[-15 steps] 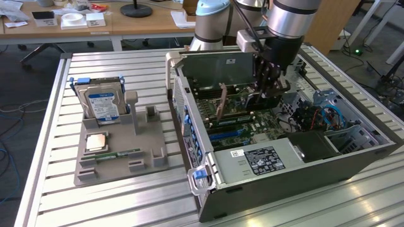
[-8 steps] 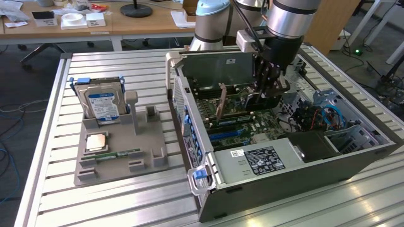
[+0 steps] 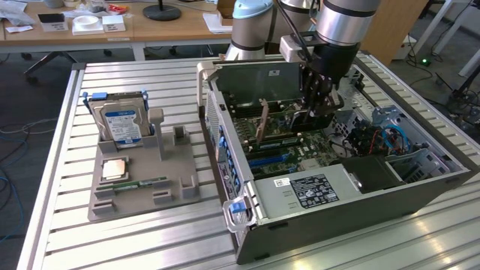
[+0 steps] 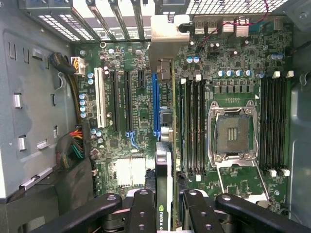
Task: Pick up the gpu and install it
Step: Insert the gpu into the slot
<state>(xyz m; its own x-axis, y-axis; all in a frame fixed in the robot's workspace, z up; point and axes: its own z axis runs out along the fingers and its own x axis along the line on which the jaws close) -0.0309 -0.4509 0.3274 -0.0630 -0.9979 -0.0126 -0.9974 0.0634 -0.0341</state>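
Hanging edge-down over the board [image 4: 126, 121], the gpu [image 4: 164, 160] is held by the claw [image 4: 165, 196], closed on its top edge; it is judged light, stiff and fragile.

gpu [image 4: 164, 187] with silvery metal bracket [image 4: 167, 31]

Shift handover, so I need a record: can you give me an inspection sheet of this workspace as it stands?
Surface: slatted metal table, holding an open computer case.
Job's things: gpu held edge-on over the motherboard, along the blue slot; seating cannot be told.
Clutter: grey holder with hard drive, memory stick, processor.
Claw: shut on the gpu, inside the case.
Cables: blue and red leads in the case; loose cables on the floor.
Surroundings: wooden desks behind.
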